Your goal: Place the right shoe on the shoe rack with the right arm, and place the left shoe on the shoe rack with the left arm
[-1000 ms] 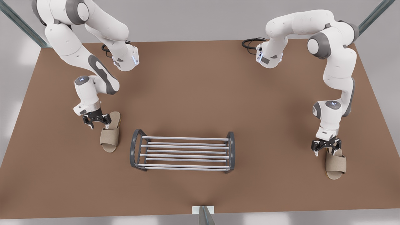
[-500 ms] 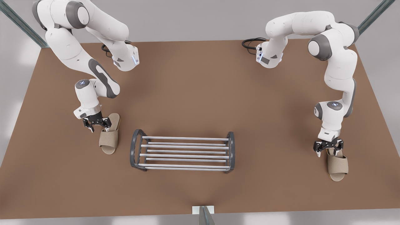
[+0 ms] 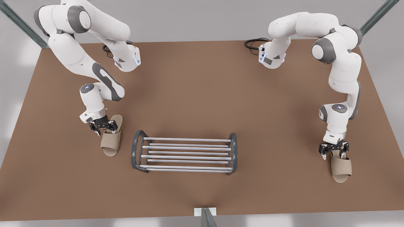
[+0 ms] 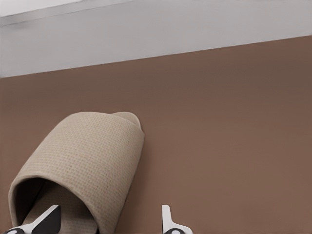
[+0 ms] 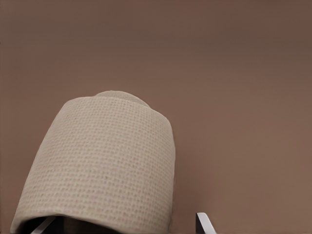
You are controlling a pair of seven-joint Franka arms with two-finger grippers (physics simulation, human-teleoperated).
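The left shoe [image 3: 110, 142], a beige open-toe slipper, lies on the brown table at the front view's right of the shoe rack [image 3: 136, 151]. My left gripper [image 3: 104, 129] is low at its heel end and open. In the left wrist view one fingertip [image 4: 46, 219] sits inside the slipper [image 4: 83, 156] and the other outside its side wall. The right shoe [image 3: 341, 167] lies to the front view's left of the rack. My right gripper [image 3: 333, 153] is open over its heel, straddling one side of the slipper [image 5: 107, 161].
The rack of silver bars stands mid-table between the two slippers, with nothing on it. Black cables [image 3: 254, 42] lie by the arm bases at the back. A small post [image 3: 205, 216] stands at the table's front edge.
Both grippers have come down onto the heel ends of their slippers. The right one also shifted slightly toward the rack. The slippers have barely moved.
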